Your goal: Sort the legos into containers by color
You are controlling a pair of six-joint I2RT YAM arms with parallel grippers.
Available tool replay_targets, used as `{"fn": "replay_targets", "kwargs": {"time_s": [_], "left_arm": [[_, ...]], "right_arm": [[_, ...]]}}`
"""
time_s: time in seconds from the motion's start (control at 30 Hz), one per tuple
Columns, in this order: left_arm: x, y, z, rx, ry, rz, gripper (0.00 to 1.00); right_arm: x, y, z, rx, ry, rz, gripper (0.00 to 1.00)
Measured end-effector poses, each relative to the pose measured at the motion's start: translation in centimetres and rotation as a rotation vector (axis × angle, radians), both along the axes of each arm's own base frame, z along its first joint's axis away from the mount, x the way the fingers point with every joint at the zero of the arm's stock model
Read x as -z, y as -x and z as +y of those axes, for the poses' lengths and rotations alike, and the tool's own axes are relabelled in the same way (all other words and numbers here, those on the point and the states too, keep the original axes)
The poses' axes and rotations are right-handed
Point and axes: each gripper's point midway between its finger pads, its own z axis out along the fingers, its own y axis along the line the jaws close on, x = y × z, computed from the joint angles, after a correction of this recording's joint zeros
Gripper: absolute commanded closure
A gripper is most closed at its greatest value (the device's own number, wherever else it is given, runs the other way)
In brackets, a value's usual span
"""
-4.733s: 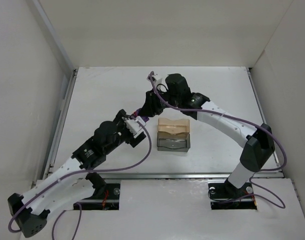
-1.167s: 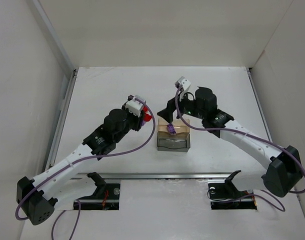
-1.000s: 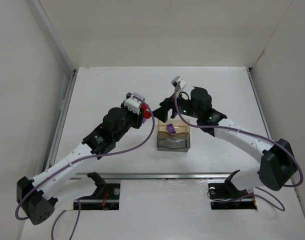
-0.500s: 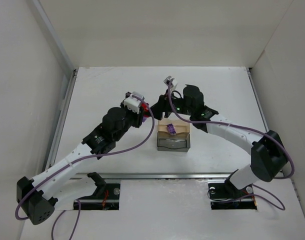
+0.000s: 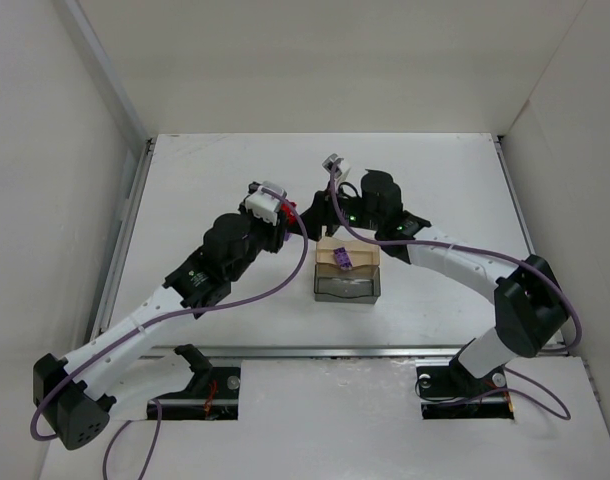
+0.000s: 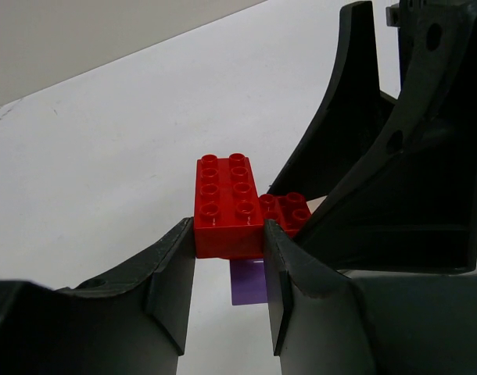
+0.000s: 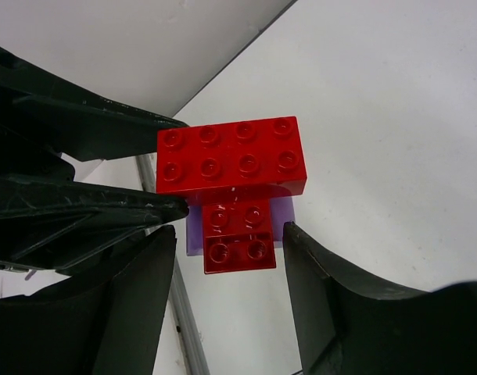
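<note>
My left gripper (image 6: 228, 228) is shut on a wide red lego (image 6: 227, 205), holding it up above the table. A smaller red lego (image 7: 238, 234) and a purple piece (image 7: 195, 233) are stuck under it. My right gripper (image 7: 229, 231) is open, its fingers either side of the smaller red lego with gaps showing. In the top view both grippers meet at the red lego (image 5: 289, 209), left of the containers. The tan tray (image 5: 362, 247) holds a purple lego (image 5: 340, 258). The grey tray (image 5: 347, 289) sits in front of it.
White walls enclose the table on three sides. A metal rail (image 5: 125, 240) runs along the left edge. Both arms' cables hang close to the trays.
My right gripper swung left from over the tan tray to the left gripper and narrowed its jaws around the smaller red lego. The left gripper moved a little, rose and closed.
</note>
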Motion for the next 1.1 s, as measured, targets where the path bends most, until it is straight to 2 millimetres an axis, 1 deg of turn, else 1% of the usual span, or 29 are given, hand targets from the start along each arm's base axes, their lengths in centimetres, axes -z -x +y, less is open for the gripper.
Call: {"fn": "replay_targets", "kwargs": {"time_s": [0.07,0.1,0.13,0.2,0.23,0.3,0.5,0.6,0.67,0.7,0.77,0.83,0.87,0.93,1.0,1.03,1.1], "left_arm": [[-0.1,0.0,0.0,0.000,0.004,-0.004,1.00],[-0.2,0.0,0.0,0.000,0.004,-0.005,1.00],[-0.2,0.0,0.0,0.000,0.005,-0.005,1.00],[-0.3,0.0,0.0,0.000,0.005,-0.006,1.00],[-0.2,0.0,0.0,-0.001,0.004,-0.005,1.00],[-0.1,0.0,0.0,-0.002,0.002,-0.002,1.00],[-0.2,-0.1,0.0,-0.006,0.008,0.000,1.00],[-0.4,-0.3,-0.3,-0.007,0.013,0.000,1.00],[-2.0,-1.0,-0.8,-0.006,0.032,-0.036,1.00],[-3.2,-1.3,-1.0,-0.008,0.046,-0.064,1.00],[-6.0,-1.9,-1.4,-0.009,0.086,-0.126,1.00],[-8.7,-2.1,-1.5,-0.006,0.123,-0.180,1.00],[-9.7,-2.0,-1.5,-0.003,0.137,-0.198,1.00],[-10.8,-1.8,-1.6,0.010,0.147,-0.218,1.00],[-10.2,-1.3,-1.8,0.039,0.129,-0.200,1.00],[-9.7,-0.8,-1.9,0.066,0.116,-0.191,1.00],[-7.5,0.8,-2.2,0.152,0.068,-0.167,1.00]], "right_arm": [[0.0,0.0,0.0,0.000,0.001,0.000,0.41],[0.1,0.0,0.1,-0.002,0.002,0.001,0.46],[0.2,0.1,0.2,-0.005,0.002,-0.001,0.57],[0.6,0.0,0.3,-0.006,0.009,0.002,0.68],[0.7,0.0,0.4,-0.008,0.010,0.002,0.81],[0.8,0.0,0.4,-0.010,0.010,0.003,1.00],[0.9,-0.4,0.3,0.015,0.012,-0.002,1.00],[1.5,-0.3,0.0,0.035,0.022,0.001,1.00],[2.8,-0.3,-0.4,0.057,0.047,0.019,1.00],[3.8,-0.3,-0.7,0.072,0.069,0.039,1.00],[4.7,-0.3,-1.1,0.091,0.091,0.057,1.00],[5.1,-0.6,-1.3,0.117,0.107,0.064,1.00],[5.2,-0.8,-1.4,0.128,0.109,0.063,1.00],[5.1,-1.3,-1.8,0.159,0.114,0.060,1.00],[4.7,-2.0,-3.1,0.231,0.121,0.068,1.00],[4.2,-2.5,-4.2,0.285,0.122,0.067,1.00],[3.0,-4.0,-7.8,0.439,0.125,0.054,1.00]]}}
